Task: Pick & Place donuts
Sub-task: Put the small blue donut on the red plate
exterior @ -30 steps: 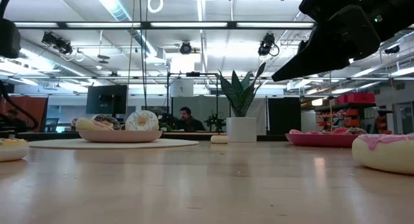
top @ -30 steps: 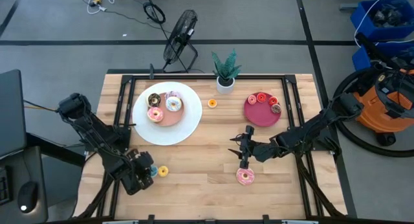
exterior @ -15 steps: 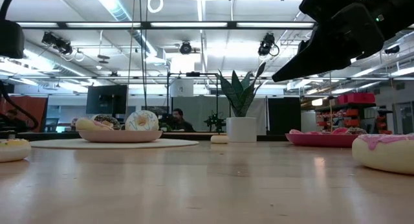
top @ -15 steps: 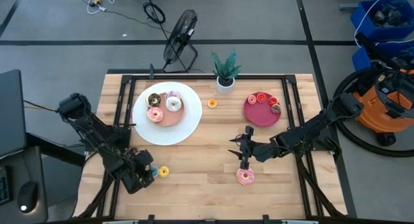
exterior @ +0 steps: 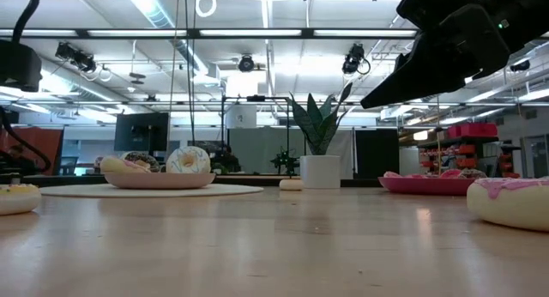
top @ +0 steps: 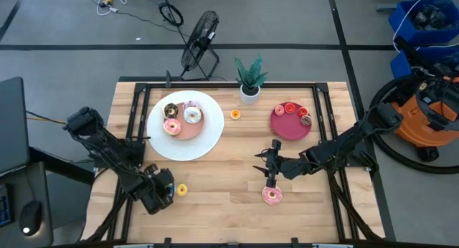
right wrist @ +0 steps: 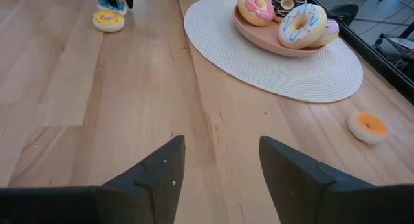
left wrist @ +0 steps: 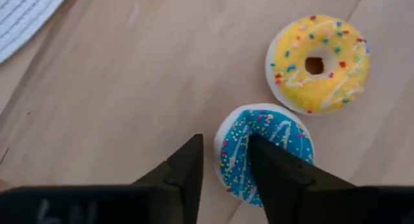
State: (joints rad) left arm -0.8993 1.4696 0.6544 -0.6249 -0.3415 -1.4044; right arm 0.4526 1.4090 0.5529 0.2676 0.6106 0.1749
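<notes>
A: Since the earlier frame we see the left arm shifted a little toward the near edge; the yellow donut (top: pixel 181 190) sits where it was. Right arm hasn't budged.

B: Agreed. Left gripper (left wrist: pixel 224 160) is low at the near left part of the table (top: pixel 229 219), fingers (left wrist: pixel 189 166) narrow, straddling the rim of a blue donut (left wrist: pixel 268 149). One finger is on the wood beside it, the other over the frosting. We can't tell if it's actually gripped.

A: Yellow one lies just beside the blue, apart from it. Flat on the wood.

B: Right gripper (right wrist: pixel 217 160) hangs mid-table, fingers moderately apart, holding nothing. A pink donut (top: pixel 272 196) lies on the table just near of it.

A: Rest of the donuts: we count four on the pink dish (top: pixel 188 130) atop the white mat (top: pixel 208 142) at far left. Pink, chocolate, white with blue stripes, and a purple one mostly hidden.

B: Tiny orange donut (top: pixel 235 115) alone on the wood between the mat and the magenta dish (top: pixel 287 127). Small ones in that dish, red and orange, one darker; we can't sort them finer.

A: Plant (top: pixel 249 77) in a white pot at the far edge, fan (top: pixel 199 34) on the floor beyond, vacuum (top: pixel 430 112) off right.

B: Low view: the pink donut is at the right edge, the yellow at the left edge.
</notes>
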